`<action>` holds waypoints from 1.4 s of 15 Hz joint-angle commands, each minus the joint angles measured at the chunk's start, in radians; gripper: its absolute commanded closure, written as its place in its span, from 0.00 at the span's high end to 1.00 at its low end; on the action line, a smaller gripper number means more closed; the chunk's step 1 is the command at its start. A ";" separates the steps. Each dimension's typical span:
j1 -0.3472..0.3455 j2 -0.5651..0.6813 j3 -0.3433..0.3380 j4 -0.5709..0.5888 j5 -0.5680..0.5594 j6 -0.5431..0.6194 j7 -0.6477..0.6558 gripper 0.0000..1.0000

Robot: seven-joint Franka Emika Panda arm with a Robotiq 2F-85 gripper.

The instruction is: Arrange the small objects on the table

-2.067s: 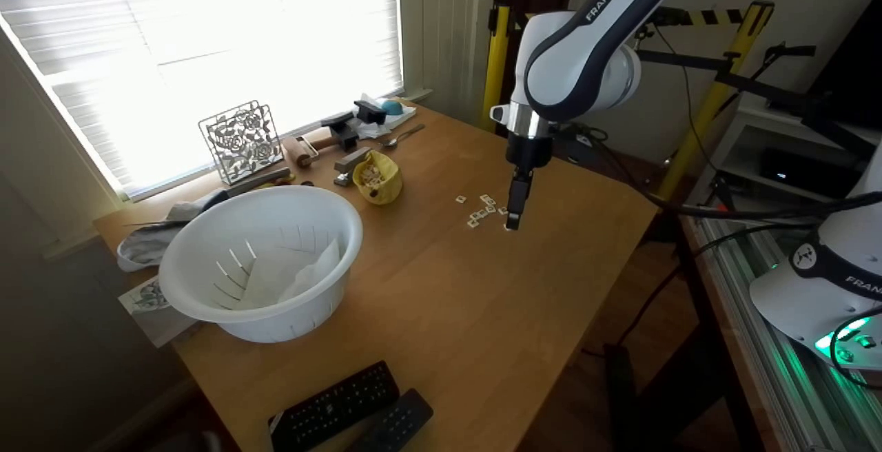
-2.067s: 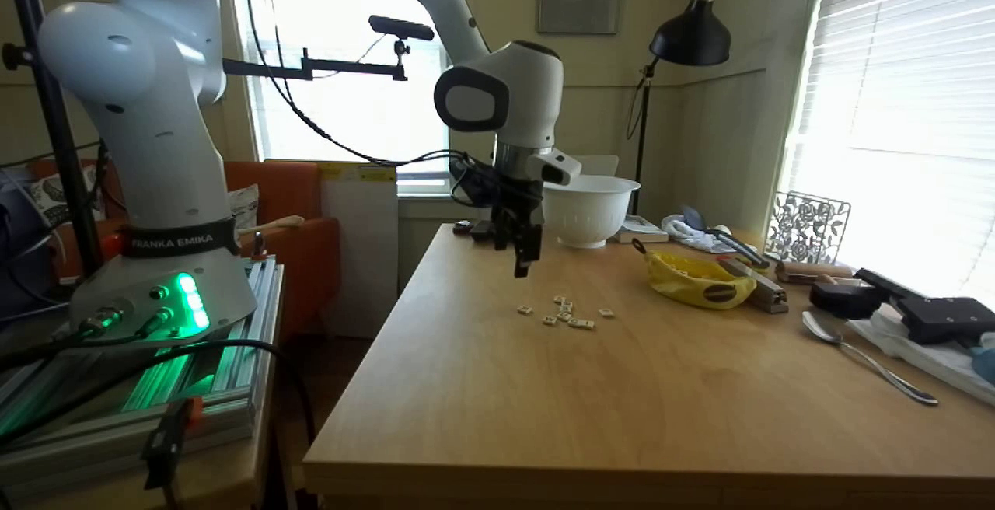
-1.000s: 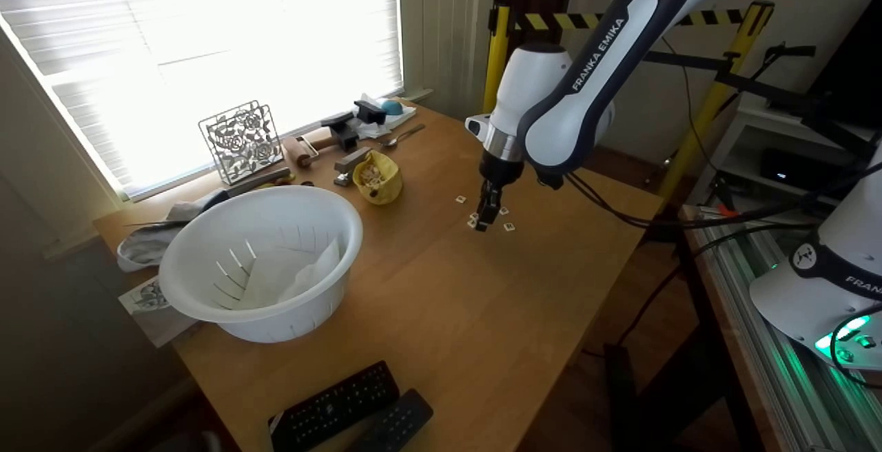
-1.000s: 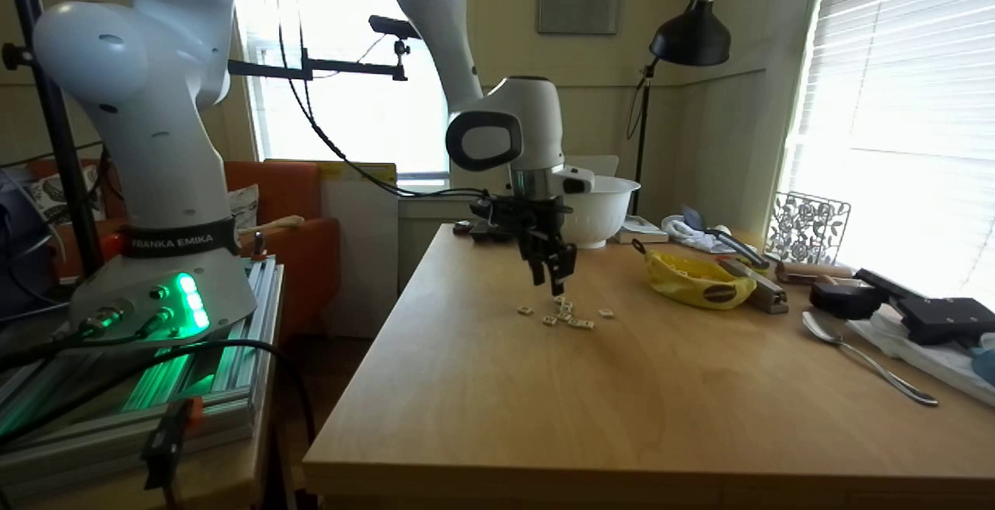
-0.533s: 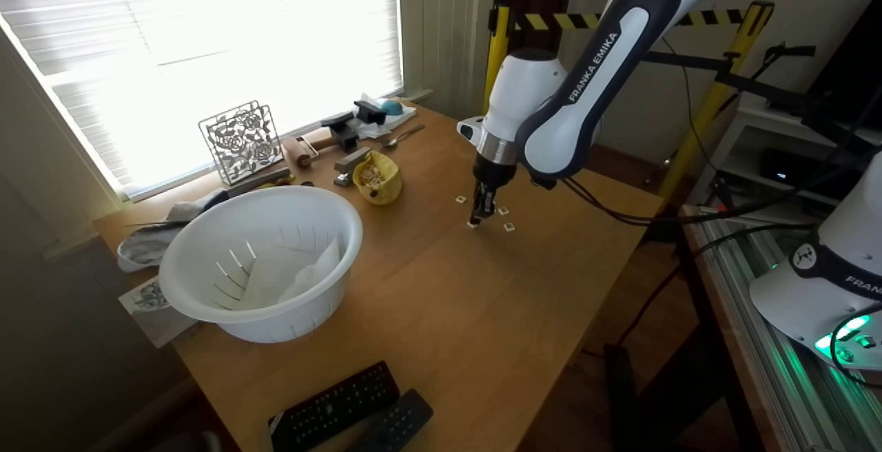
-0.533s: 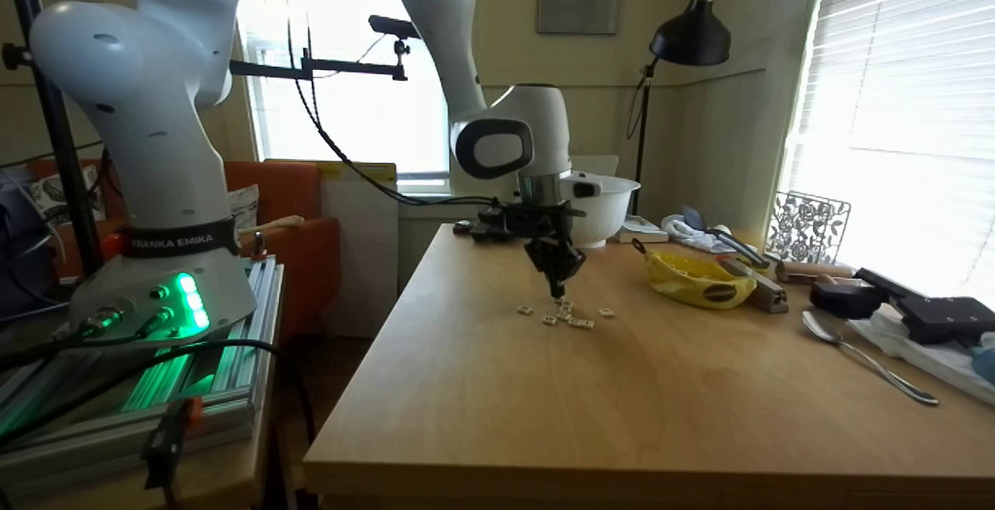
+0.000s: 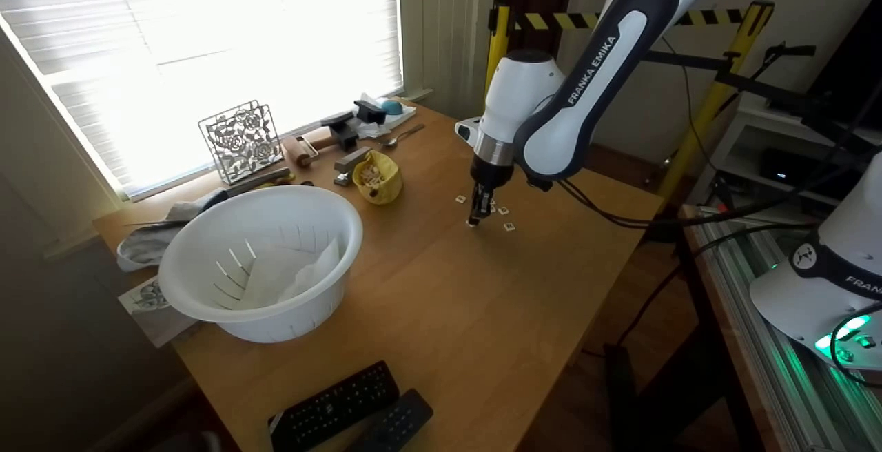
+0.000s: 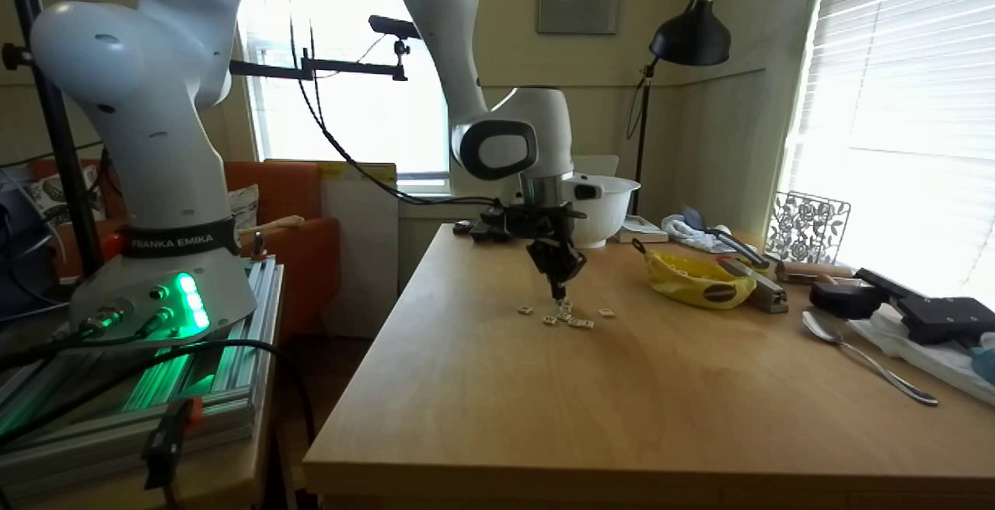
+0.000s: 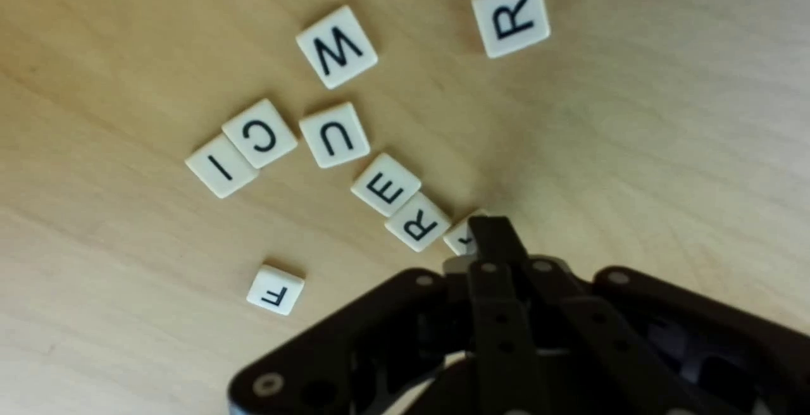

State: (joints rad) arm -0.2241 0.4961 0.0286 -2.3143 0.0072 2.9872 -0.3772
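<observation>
Home, living-room character, doubling as robot lab. Signs of home, in an exterior view: orange upholstered seat [image 8: 315,261] with patterned cushion [image 8: 244,204], left of frame; black lamp [image 8: 692,36], upper right. In an exterior view: window blinds [image 7: 207,45], upper left; white bowl [image 7: 289,324], lower left; black remote controls [image 7: 336,405] on wooden tabletop [image 7: 455,342], bottom edge. In wrist view: white letter tiles [image 9: 386,185], upper and centre frame. Signs of lab, in an exterior view: robot arm [image 7: 589,90], upper right; striped barrier tape [image 7: 566,21], upper right; metal-profile bench [image 7: 792,379], lower right.

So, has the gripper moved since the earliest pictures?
Yes: in an exterior view, the gripper has moved down toward the letter tiles and rightward in the picture, nearer to the unmoved yellow banana-shaped pouch.
</observation>
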 commanded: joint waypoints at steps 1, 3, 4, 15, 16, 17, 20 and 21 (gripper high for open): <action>0.038 0.037 -0.030 0.032 0.000 -0.051 0.135 0.00; 0.049 0.035 -0.034 0.034 0.014 -0.065 0.198 0.00; 0.049 0.034 -0.029 0.037 0.024 -0.074 0.223 0.00; 0.009 -0.109 0.030 -0.017 0.088 -0.084 0.316 0.00; -0.004 -0.151 0.039 -0.028 0.097 -0.097 0.301 0.00; -0.018 -0.190 0.049 -0.038 0.106 -0.103 0.284 0.00; -0.033 -0.263 0.045 -0.033 0.112 -0.167 0.203 0.00; -0.035 -0.275 0.041 -0.027 0.118 -0.200 0.167 0.00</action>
State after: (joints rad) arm -0.2358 0.2995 0.0601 -2.3119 0.0877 2.8655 -0.1089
